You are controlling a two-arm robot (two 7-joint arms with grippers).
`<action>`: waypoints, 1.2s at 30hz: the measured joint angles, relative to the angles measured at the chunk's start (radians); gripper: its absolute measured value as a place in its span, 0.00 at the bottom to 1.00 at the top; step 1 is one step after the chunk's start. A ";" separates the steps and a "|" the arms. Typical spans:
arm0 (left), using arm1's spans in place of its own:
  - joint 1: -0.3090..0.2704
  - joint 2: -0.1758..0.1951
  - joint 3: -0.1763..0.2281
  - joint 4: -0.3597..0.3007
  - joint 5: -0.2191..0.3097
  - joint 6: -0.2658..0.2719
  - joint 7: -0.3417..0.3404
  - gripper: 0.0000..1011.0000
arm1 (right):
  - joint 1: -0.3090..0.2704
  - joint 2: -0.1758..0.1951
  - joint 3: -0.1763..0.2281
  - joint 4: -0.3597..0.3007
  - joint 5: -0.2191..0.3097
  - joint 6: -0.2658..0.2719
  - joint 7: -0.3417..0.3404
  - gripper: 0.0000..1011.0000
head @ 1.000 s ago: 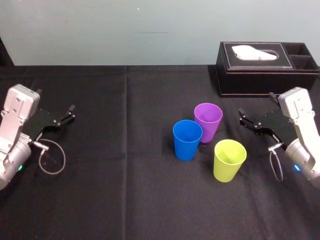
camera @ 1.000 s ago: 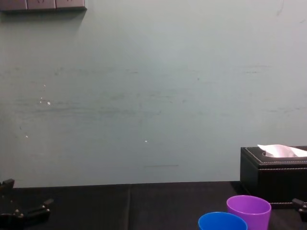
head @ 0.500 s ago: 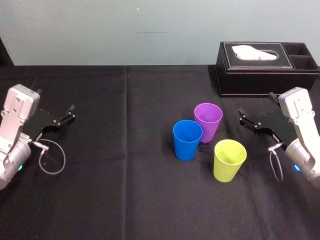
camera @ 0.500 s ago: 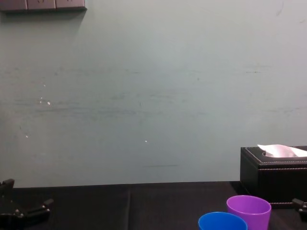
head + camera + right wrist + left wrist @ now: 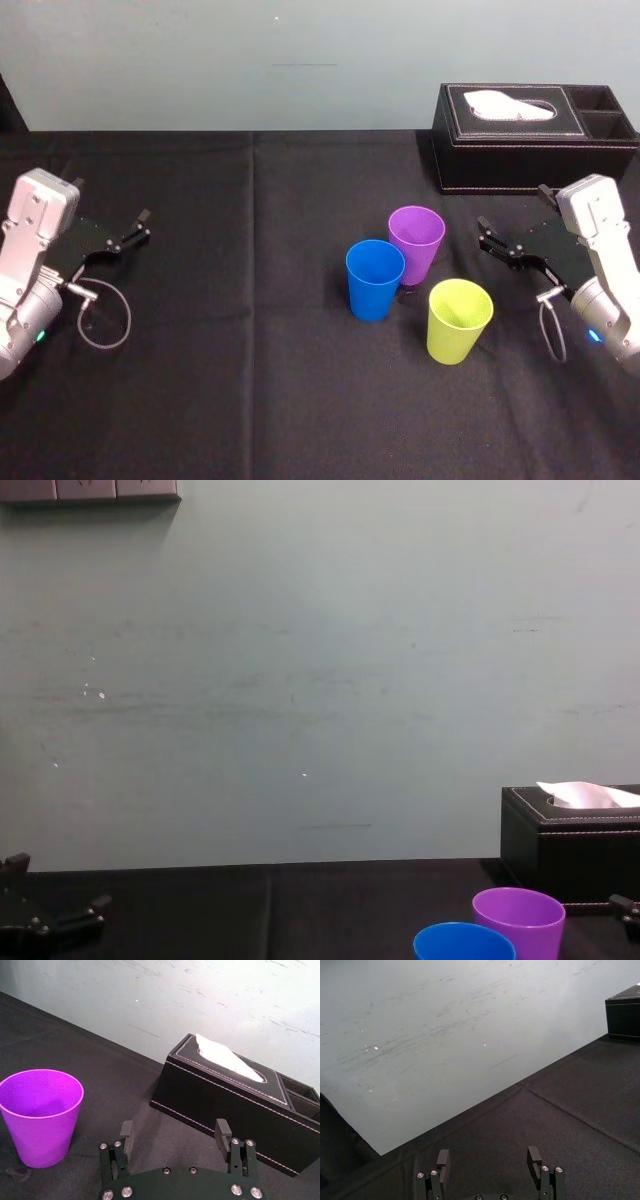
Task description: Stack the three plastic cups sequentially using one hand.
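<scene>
From the head view, nothing has shifted over the last second. The blue cup [image 5: 375, 279], purple cup [image 5: 416, 245] and yellow-green cup [image 5: 459, 320] stand upright and separate in a tight cluster on the black table [image 5: 250, 390], right of centre. The left gripper [image 5: 135, 230] rests far off at the table's left. The right gripper [image 5: 490, 238] hangs just right of the purple cup, in front of the tissue box [image 5: 530, 135].

In the left wrist view the left gripper [image 5: 489, 1157] has its fingers spread over bare cloth.

The right wrist view shows the right gripper [image 5: 174, 1135] spread too, holding nothing, with the purple cup [image 5: 40, 1117] ahead and to one side.

The chest view catches the purple cup [image 5: 518, 920] and blue cup [image 5: 463, 943] rims, unmoved.

So stacking has not begun. I judge the right arm is the likelier one to start.
</scene>
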 joint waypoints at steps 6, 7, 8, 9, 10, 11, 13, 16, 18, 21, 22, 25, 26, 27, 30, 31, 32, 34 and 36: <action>0.000 0.000 0.000 0.000 0.000 0.000 0.000 1.00 | 0.000 0.000 0.000 0.000 0.000 0.000 0.000 0.99; 0.000 0.000 0.000 0.000 0.000 0.000 0.000 1.00 | 0.000 0.000 0.000 0.000 0.000 0.000 0.000 0.99; 0.000 0.000 0.000 0.000 0.000 0.000 0.000 1.00 | 0.000 0.000 0.000 0.000 0.000 0.000 0.000 0.99; 0.000 0.000 0.000 0.000 0.000 0.000 0.000 1.00 | 0.000 0.000 0.000 0.000 0.000 0.000 0.000 0.99; 0.000 0.000 0.000 0.000 0.000 0.000 0.000 1.00 | 0.000 0.000 0.000 0.000 0.000 0.000 0.000 0.99; 0.000 0.000 0.000 0.000 0.000 0.000 0.000 1.00 | 0.000 0.000 0.000 0.000 0.000 0.000 0.000 0.99; 0.000 0.000 0.000 0.000 0.000 0.000 0.000 1.00 | -0.002 -0.004 0.008 -0.001 -0.002 -0.010 0.001 0.99; 0.000 0.000 0.000 0.000 0.000 0.000 0.000 1.00 | -0.008 -0.010 0.017 -0.007 -0.004 -0.018 0.005 0.99; 0.000 0.000 0.000 0.000 0.000 0.000 0.000 1.00 | -0.013 -0.012 0.023 -0.010 -0.005 -0.019 0.007 0.99; 0.000 0.000 0.000 0.000 0.000 0.000 0.000 1.00 | -0.026 -0.014 0.034 -0.020 -0.001 -0.019 0.014 0.99; 0.000 0.000 0.000 0.000 0.000 0.000 0.000 1.00 | -0.032 -0.014 0.037 -0.025 0.001 -0.019 0.016 0.99; 0.000 0.000 0.000 0.000 0.000 0.000 0.000 1.00 | -0.055 -0.008 0.050 -0.044 0.008 -0.013 0.023 0.99; 0.000 0.000 0.000 0.000 0.000 0.000 0.000 1.00 | -0.072 -0.002 0.060 -0.058 0.017 -0.007 0.025 0.99; 0.000 0.000 0.000 0.000 0.000 0.000 0.000 1.00 | -0.081 0.002 0.067 -0.065 0.023 -0.005 0.026 0.99; 0.000 0.000 0.000 0.000 0.000 0.000 0.000 1.00 | -0.124 0.020 0.095 -0.097 0.044 0.003 0.031 0.99; 0.000 0.000 0.000 0.000 0.000 0.000 0.000 1.00 | -0.135 0.025 0.101 -0.106 0.048 0.004 0.032 0.99; 0.000 0.000 0.000 0.000 0.000 0.000 0.000 1.00 | -0.148 0.032 0.109 -0.115 0.052 0.005 0.033 0.99; 0.000 0.000 0.000 0.000 0.000 0.000 0.000 1.00 | -0.187 0.052 0.130 -0.145 0.065 0.006 0.039 0.99; 0.000 0.000 0.000 0.000 0.000 0.000 0.000 1.00 | -0.228 0.072 0.149 -0.173 0.076 0.005 0.047 0.99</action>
